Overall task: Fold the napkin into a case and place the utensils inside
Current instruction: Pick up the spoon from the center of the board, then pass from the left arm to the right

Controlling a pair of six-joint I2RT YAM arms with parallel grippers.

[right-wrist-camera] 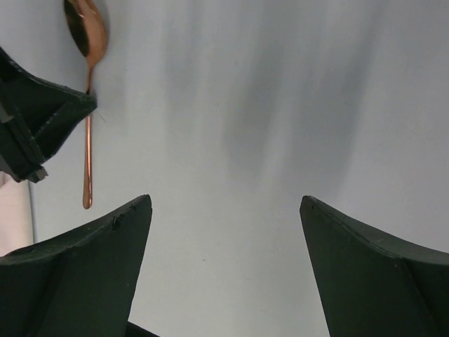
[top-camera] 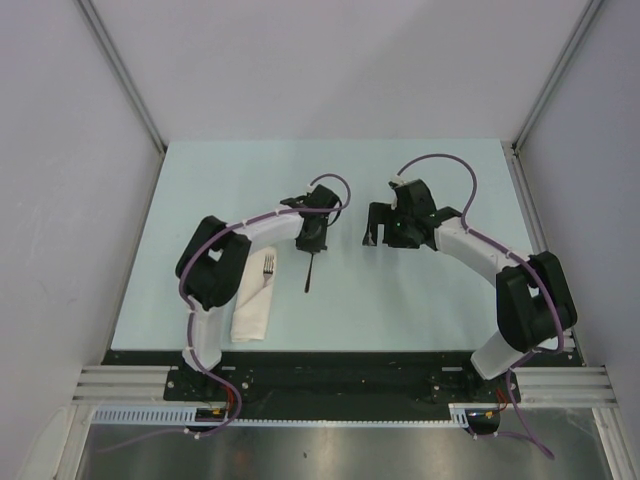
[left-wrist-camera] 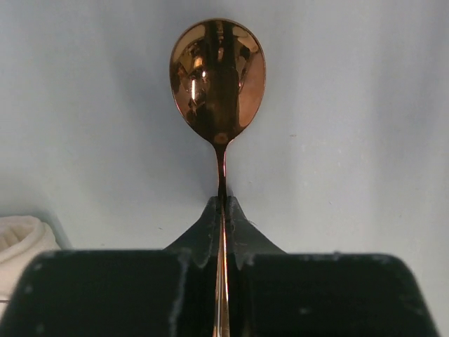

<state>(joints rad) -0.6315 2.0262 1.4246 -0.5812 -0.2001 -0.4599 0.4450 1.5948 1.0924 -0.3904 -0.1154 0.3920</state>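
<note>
Cream cloth case (top-camera: 253, 305) by the surface's (top-camera: 420, 300) near-left corner, silver fork (top-camera: 268, 268) lying on its far end, left end effector (left-wrist-camera: 222, 210) clenched on the copper spoon (left-wrist-camera: 218, 77) near the centre, right end effector (right-wrist-camera: 224, 203) released, jaws wide apart, just beside it.

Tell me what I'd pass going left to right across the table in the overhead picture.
Folded napkin with a fork on it → spoon pinched in the left gripper → right gripper, open and empty.
</note>
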